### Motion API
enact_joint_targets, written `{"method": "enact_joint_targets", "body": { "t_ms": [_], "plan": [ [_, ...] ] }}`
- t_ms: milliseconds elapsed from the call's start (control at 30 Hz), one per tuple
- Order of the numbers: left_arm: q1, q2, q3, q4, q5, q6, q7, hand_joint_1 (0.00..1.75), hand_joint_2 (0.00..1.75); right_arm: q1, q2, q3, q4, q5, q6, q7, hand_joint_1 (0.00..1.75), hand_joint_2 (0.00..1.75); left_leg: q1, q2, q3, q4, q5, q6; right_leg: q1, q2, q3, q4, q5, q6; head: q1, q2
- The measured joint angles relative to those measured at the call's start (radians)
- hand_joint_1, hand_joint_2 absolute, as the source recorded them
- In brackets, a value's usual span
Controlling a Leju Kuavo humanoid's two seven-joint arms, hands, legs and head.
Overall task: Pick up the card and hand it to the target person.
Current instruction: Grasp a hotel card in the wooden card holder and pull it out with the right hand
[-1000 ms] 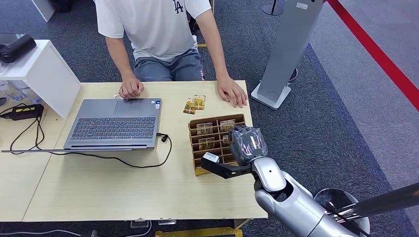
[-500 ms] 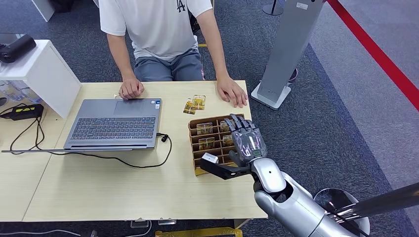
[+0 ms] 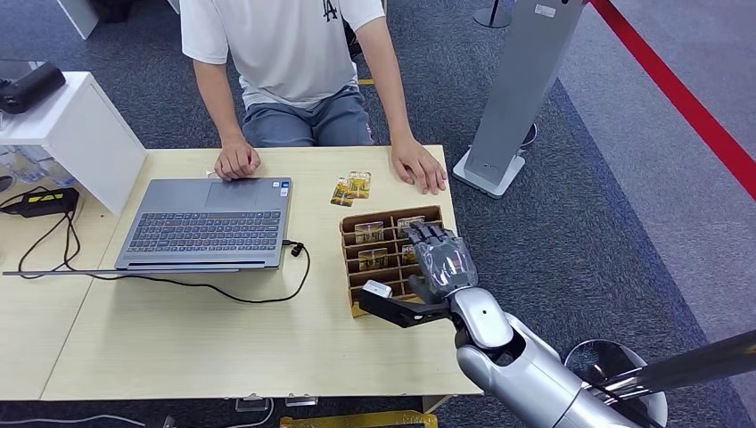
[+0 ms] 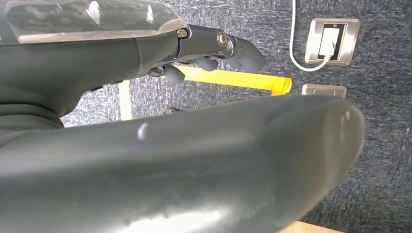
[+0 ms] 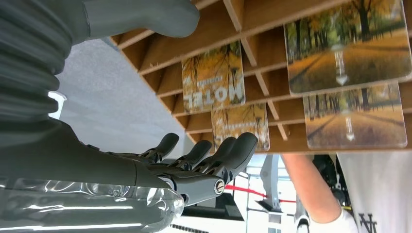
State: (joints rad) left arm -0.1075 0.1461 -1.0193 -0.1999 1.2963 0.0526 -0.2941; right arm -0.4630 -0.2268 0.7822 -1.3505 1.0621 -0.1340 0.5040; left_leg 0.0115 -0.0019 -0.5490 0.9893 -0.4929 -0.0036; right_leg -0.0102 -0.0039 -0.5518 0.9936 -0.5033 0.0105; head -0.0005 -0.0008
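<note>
One silver right arm (image 3: 526,366) comes in from the near right corner of the head view, and its right hand (image 3: 437,263) hovers over the near right part of the cardboard rack (image 3: 349,259), palm down. Its fingers (image 3: 426,234) are spread and slightly curled above the rack's right column of slots, and the thumb (image 3: 388,308) sticks out toward the rack's left side; the hand holds nothing. In the right wrist view the same dark fingers (image 5: 218,155) are apart with open space between them and the rack's wooden dividers (image 5: 252,53).

The rack stands on the pale wooden table (image 3: 178,348), near its right edge. Several cards with an autumn tree picture stand in its slots; one card (image 3: 368,233) sits in the far left slot, another (image 3: 373,259) in the slot just nearer. Two more loose cards (image 3: 351,187) lie flat on the table just beyond the rack.

To the left of the rack lies an open grey laptop (image 3: 209,223) with a black cable (image 3: 267,290) curling from its side.

At the far edge a person in a white shirt (image 3: 276,45) sits with both hands on the table, one hand (image 3: 419,167) just beyond the rack and the other (image 3: 235,160) at the laptop's far edge.

The left hand (image 4: 145,48) hangs above grey carpet, its fingers (image 4: 238,51) loosely curled with nothing in them.
</note>
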Motion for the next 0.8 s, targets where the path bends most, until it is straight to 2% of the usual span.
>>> {"method": "enact_joint_targets", "body": {
  "t_ms": [200,267,400,467,667,800],
  "plan": [
    [0.000,0.000,0.000,0.000,0.000,0.000,0.000,0.00,0.00,-0.001,0.011,0.008,0.039,-0.013,-0.004,-0.010,0.60,1.75,0.000,0.000,0.000,0.000,0.000,0.000,0.000,0.000,0.000,0.000,0.000,0.000,0.000,0.000],
    [0.000,0.000,0.000,0.000,0.000,0.000,0.000,0.00,0.00,-0.001,0.015,0.010,0.050,-0.015,-0.007,-0.012,0.72,1.75,0.000,0.000,0.000,0.000,0.000,0.000,0.000,0.000,0.000,0.000,0.000,0.000,0.000,0.000],
    [0.000,0.000,0.000,0.000,0.002,0.001,0.001,0.00,0.00,-0.008,0.022,0.013,0.068,-0.019,-0.021,-0.015,1.13,1.75,0.000,0.000,0.000,0.000,0.000,0.000,0.000,0.000,0.000,0.000,0.000,0.000,0.000,0.000],
    [0.001,0.000,0.000,0.000,0.004,0.003,0.001,0.00,0.00,-0.012,0.025,0.015,0.076,-0.019,-0.029,-0.016,1.25,1.75,0.000,0.000,0.000,0.000,0.000,0.000,0.000,0.000,0.000,0.000,0.000,0.000,0.000,0.000],
    [0.004,0.000,0.000,0.000,0.006,0.004,0.001,0.00,0.00,-0.026,0.032,0.019,0.089,-0.012,-0.034,-0.011,1.36,1.75,0.000,0.000,0.000,0.000,0.000,0.000,0.000,0.000,0.000,0.000,0.000,0.000,0.000,0.000],
    [0.004,0.000,0.000,0.000,0.006,0.004,0.001,0.00,0.00,-0.028,0.034,0.021,0.090,-0.007,-0.034,-0.004,1.33,1.75,0.000,0.000,0.000,0.000,0.000,0.000,0.000,0.000,0.000,0.000,0.000,0.000,0.000,0.000]
  ]
}}
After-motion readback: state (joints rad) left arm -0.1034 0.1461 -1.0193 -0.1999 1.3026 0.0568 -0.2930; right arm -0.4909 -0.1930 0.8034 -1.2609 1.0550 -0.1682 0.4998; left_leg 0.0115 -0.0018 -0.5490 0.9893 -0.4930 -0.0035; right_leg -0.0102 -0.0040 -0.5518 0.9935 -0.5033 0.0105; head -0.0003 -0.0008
